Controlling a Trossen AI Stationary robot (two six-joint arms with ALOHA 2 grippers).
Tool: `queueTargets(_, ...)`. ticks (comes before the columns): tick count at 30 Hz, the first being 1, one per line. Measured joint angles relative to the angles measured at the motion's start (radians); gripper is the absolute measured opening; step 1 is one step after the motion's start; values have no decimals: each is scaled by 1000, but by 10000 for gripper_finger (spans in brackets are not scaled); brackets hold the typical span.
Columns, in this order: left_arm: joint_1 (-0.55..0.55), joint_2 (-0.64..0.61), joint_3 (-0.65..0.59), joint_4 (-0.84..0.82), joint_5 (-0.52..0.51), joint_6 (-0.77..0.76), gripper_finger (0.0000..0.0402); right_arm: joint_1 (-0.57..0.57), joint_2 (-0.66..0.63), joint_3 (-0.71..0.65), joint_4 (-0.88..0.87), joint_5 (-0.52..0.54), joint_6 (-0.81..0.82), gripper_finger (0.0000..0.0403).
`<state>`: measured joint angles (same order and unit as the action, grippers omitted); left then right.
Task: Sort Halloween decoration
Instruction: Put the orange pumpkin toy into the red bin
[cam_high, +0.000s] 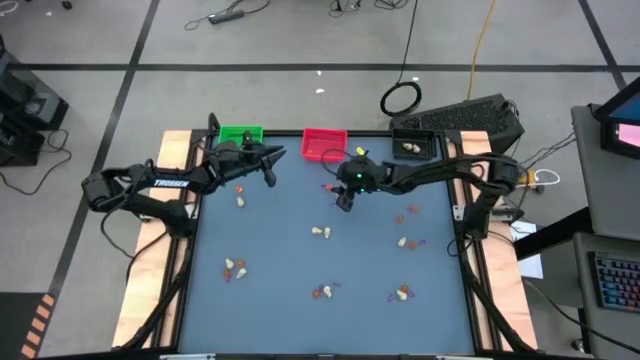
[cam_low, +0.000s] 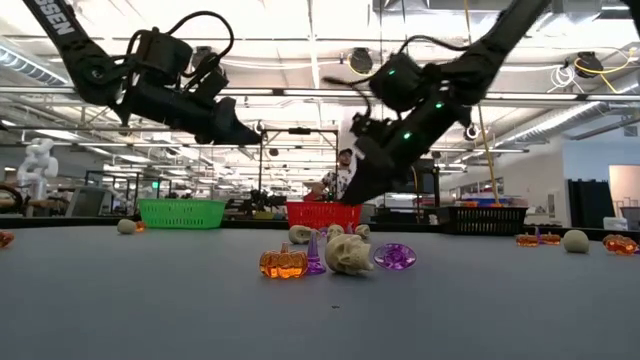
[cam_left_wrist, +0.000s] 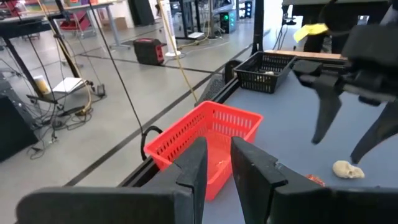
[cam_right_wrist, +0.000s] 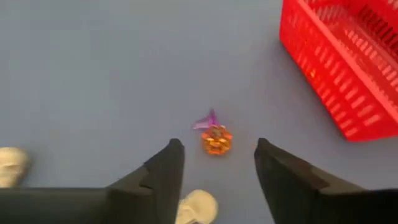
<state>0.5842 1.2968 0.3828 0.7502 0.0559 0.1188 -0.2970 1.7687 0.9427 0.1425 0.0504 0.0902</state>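
Red tray (cam_right_wrist: 348, 68) near orange pumpkin trinket (cam_right_wrist: 216, 140).

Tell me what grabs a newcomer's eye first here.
Three small baskets line the table's far edge: green basket, red basket, black basket. The right gripper hangs open above an orange pumpkin trinket near the red basket. Tiny trinket clusters dot the grey mat.

Red basket (cam_right_wrist: 348, 68) cut off by the edge in the right wrist view. One skull (cam_right_wrist: 11, 167) half out of frame there; another (cam_right_wrist: 198, 207) partly behind the near fingers (cam_right_wrist: 163, 180). From above, trinkets on the bench (cam_high: 280, 250) too small to tell apart. Black basket holds pale trinkets.
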Motion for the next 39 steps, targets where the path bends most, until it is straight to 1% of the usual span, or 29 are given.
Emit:
queueTargets(2,0,0,0,0,0,1,77,-3,36,38,-30,1,-1,215)
queueTargets(5,0,0,0,0,0,5,77,-3,82,91,-72,0,-10,231)
queueTargets(11,0,0,0,-2,0,27,77,-6,148,174,-161,0,-26,233)
queueTargets(17,0,0,0,-5,1,27,77,-10,181,197,-180,-2,-26,206)
queueTargets(24,0,0,0,-7,1,26,77,-11,181,197,-185,-3,-26,157)
queueTargets(29,0,0,0,-8,2,26,77,-18,181,197,-172,-57,-24,127)
queueTargets(32,0,0,0,-8,1,26,77,-19,181,197,-166,-55,-24,122)
queueTargets(39,0,0,0,-8,1,26,77,-24,181,197,-165,-55,-24,125)
